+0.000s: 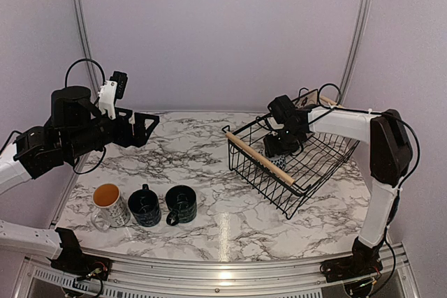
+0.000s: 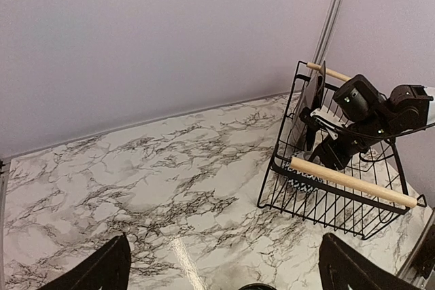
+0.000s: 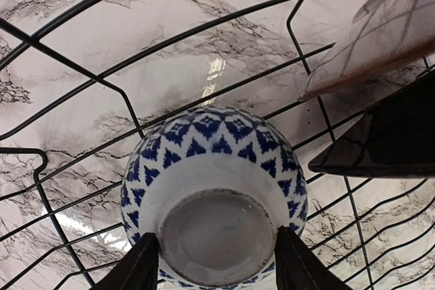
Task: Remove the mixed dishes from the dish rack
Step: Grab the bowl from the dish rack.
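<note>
Down inside, the right gripper (image 3: pixel 217 236) straddles the foot ring of the upturned blue-and-white bowl (image 3: pixel 214 157). Its fingers are apart and close against the ring, but whether they squeeze it I cannot tell. The bowl looks like glazed ceramic: light, rigid, slick and easy to chip, so the raised foot seems the surest hold. It lies at the near-left end of the dish rack (image 1: pixel 255 172). Over at the left, the left gripper (image 1: pixel 143 129) hangs spread and empty above the table (image 1: pixel 209 144).
</note>
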Controlling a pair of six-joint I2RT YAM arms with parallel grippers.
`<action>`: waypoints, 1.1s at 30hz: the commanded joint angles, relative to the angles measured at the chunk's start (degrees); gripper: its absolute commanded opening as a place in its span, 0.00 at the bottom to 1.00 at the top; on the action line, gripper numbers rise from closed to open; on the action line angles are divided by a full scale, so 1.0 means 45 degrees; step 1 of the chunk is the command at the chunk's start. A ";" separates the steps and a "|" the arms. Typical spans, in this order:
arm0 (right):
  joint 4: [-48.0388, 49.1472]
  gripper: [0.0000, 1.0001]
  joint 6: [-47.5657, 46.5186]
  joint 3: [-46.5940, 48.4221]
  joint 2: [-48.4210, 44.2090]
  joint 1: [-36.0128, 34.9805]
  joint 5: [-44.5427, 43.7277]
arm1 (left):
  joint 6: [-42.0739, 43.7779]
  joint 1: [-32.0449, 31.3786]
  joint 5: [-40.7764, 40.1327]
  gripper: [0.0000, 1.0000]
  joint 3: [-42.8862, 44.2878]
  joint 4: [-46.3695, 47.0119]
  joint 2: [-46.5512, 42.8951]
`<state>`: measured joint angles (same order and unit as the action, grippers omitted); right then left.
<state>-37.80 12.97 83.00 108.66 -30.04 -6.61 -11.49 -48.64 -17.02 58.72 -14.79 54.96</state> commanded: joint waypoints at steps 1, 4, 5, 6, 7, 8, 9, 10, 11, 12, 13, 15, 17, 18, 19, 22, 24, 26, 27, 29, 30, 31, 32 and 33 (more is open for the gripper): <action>-0.0169 0.56 -0.0220 0.0266 0.0241 -0.0138 -0.0132 | -0.0719 0.0036 0.0088 0.99 -0.0295 0.0288 -0.0311; -0.0120 0.56 -0.0293 0.0229 0.0228 -0.0140 -0.0132 | -0.1148 0.0046 0.0109 0.99 -0.0499 0.0317 -0.0560; -0.0099 0.56 -0.0313 0.0227 0.0225 -0.0145 -0.0132 | -0.1324 0.0030 0.0100 0.99 -0.0567 0.0307 -0.0642; -0.0077 0.54 -0.0337 0.0227 0.0211 -0.0146 -0.0120 | -0.1465 0.0046 0.0081 0.99 -0.0641 0.0316 -0.0735; -0.0066 0.52 -0.0353 0.0227 0.0199 -0.0158 -0.0104 | -0.1597 0.0045 0.0052 0.99 -0.0704 0.0300 -0.0817; -0.0051 0.52 -0.0362 0.0227 0.0190 -0.0157 -0.0095 | -0.1724 0.0030 0.0031 0.99 -0.0768 0.0281 -0.0899; -0.0039 0.50 -0.0363 0.0212 0.0172 -0.0167 -0.0091 | -0.1871 0.0043 0.0004 0.99 -0.0853 0.0252 -0.0958; -0.0035 0.49 -0.0392 0.0198 0.0143 -0.0173 -0.0108 | -0.1990 0.0035 -0.0038 0.99 -0.0902 0.0214 -0.1024; 0.0012 0.48 -0.0403 0.0175 0.0081 -0.0196 -0.0122 | -0.2114 0.0046 -0.0068 0.99 -0.0942 0.0170 -0.1071; 0.0062 0.47 -0.0429 0.0128 0.0022 -0.0199 -0.0126 | -0.2242 0.0035 -0.0086 0.99 -0.0966 0.0128 -0.1130; 0.0097 0.45 -0.0450 0.0102 -0.0049 -0.0199 -0.0105 | -0.2354 0.0044 -0.0135 0.99 -0.0977 0.0091 -0.1165; 0.0203 0.43 -0.0478 0.0002 -0.0200 -0.0198 -0.0103 | -0.2542 0.0033 -0.0210 0.99 -0.0968 0.0018 -0.1197; 0.0372 0.40 -0.0485 -0.0122 -0.0391 -0.0199 -0.0063 | -0.2700 0.0029 -0.0276 0.99 -0.0926 -0.0031 -0.1198; 0.0473 0.40 -0.0498 -0.0210 -0.0482 -0.0199 -0.0024 | -0.2765 0.0031 -0.0298 0.99 -0.0894 -0.0034 -0.1171; 0.0644 0.39 -0.0514 -0.0279 -0.0581 -0.0199 -0.0029 | -0.2849 0.0031 -0.0313 0.99 -0.0841 -0.0061 -0.1126; 0.1021 0.38 -0.0556 -0.0583 -0.0934 -0.0199 0.0075 | -0.3088 0.0030 -0.0291 0.99 -0.0647 -0.0135 -0.0963; 0.1305 0.36 -0.0532 -0.0880 -0.1287 -0.0189 0.0153 | -0.3301 0.0036 -0.0267 0.99 -0.0467 -0.0240 -0.0800; 0.1583 0.34 -0.0511 -0.1229 -0.1643 -0.0165 0.0260 | -0.3507 0.0035 -0.0205 0.99 -0.0334 -0.0285 -0.0637; 0.1769 0.32 -0.0501 -0.1427 -0.1861 -0.0143 0.0288 | -0.3635 0.0046 -0.0174 0.99 -0.0273 -0.0288 -0.0573; 0.2179 0.31 -0.0481 -0.1901 -0.2329 -0.0107 0.0357 | -0.3875 0.0037 -0.0096 0.99 -0.0169 -0.0288 -0.0417; 0.2391 0.31 -0.0480 -0.2161 -0.2575 -0.0056 0.0439 | -0.3986 0.0034 -0.0060 0.99 -0.0145 -0.0274 -0.0341; 0.2564 0.30 -0.0458 -0.2388 -0.2805 -0.0020 0.0493 | -0.4107 0.0036 -0.0002 0.99 -0.0095 -0.0260 -0.0273; 0.2754 0.30 -0.0434 -0.2677 -0.3061 0.0038 0.0586 | -0.4225 0.0034 0.0054 0.99 -0.0055 -0.0236 -0.0196; 0.2909 0.30 -0.0404 -0.2828 -0.3294 0.0104 0.0646 | -0.4340 0.0031 0.0127 0.99 -0.0016 -0.0199 -0.0125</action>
<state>-31.20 10.90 72.36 98.96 -30.24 -5.10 -28.18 -48.64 -17.47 56.51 -15.07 53.19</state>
